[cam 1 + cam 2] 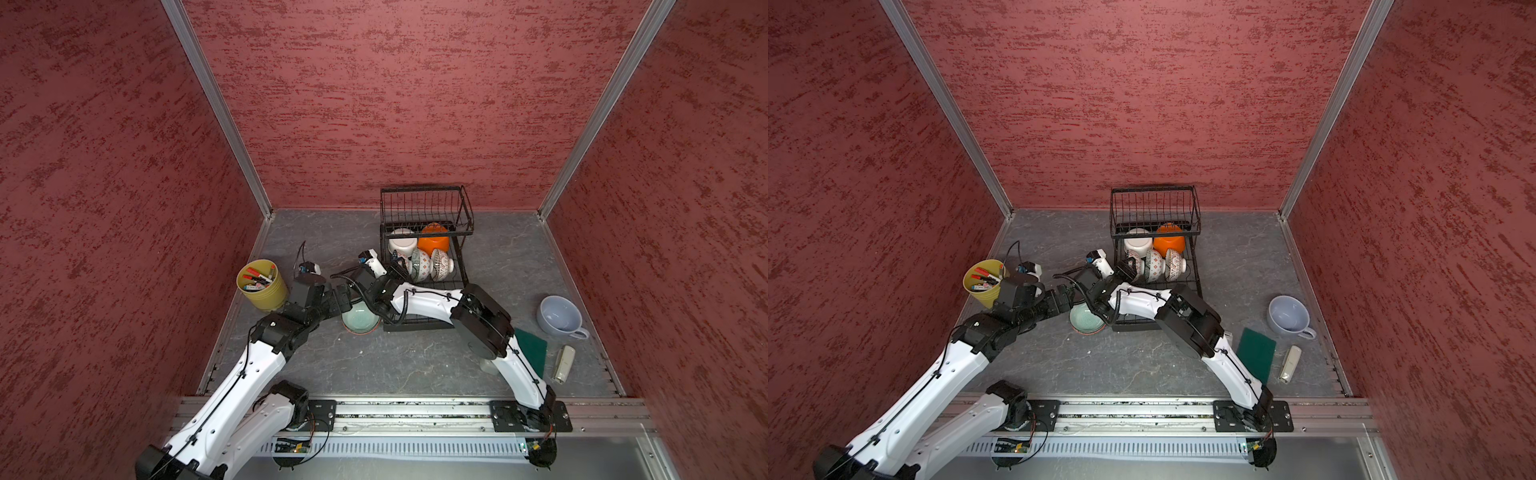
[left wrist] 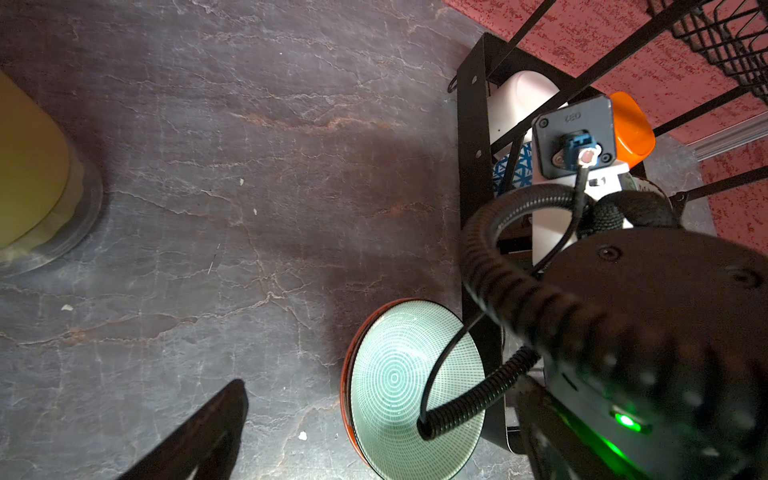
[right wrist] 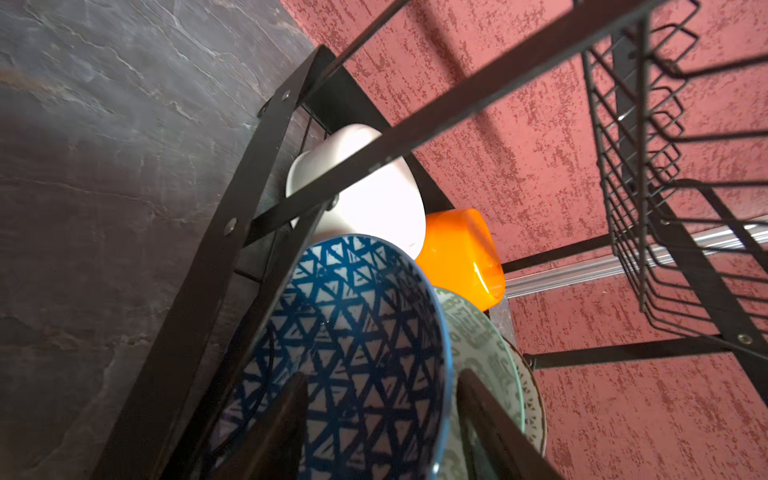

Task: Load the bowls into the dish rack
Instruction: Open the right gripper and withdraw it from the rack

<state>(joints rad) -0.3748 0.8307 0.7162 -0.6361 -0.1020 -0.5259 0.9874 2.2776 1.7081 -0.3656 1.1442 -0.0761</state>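
Note:
The black wire dish rack (image 1: 424, 198) stands at the back and holds a white bowl (image 1: 402, 243), an orange bowl (image 1: 433, 242) and patterned bowls (image 1: 420, 266) on edge. My right gripper (image 3: 382, 374) reaches into the rack's left side. Its jaws are apart, one finger inside the blue-triangle bowl (image 3: 353, 307) and one outside its rim. A pale green bowl (image 1: 360, 321) sits on the table against the rack's front left corner. My left gripper (image 1: 351, 297) hovers over it, open and empty, partly hidden under the right arm's cable.
A yellow-green cup of markers (image 1: 262, 284) stands at the left. A lavender mug (image 1: 559, 316), a green sponge (image 1: 534, 349) and a small white object (image 1: 564, 363) lie at the right. Red walls close in three sides.

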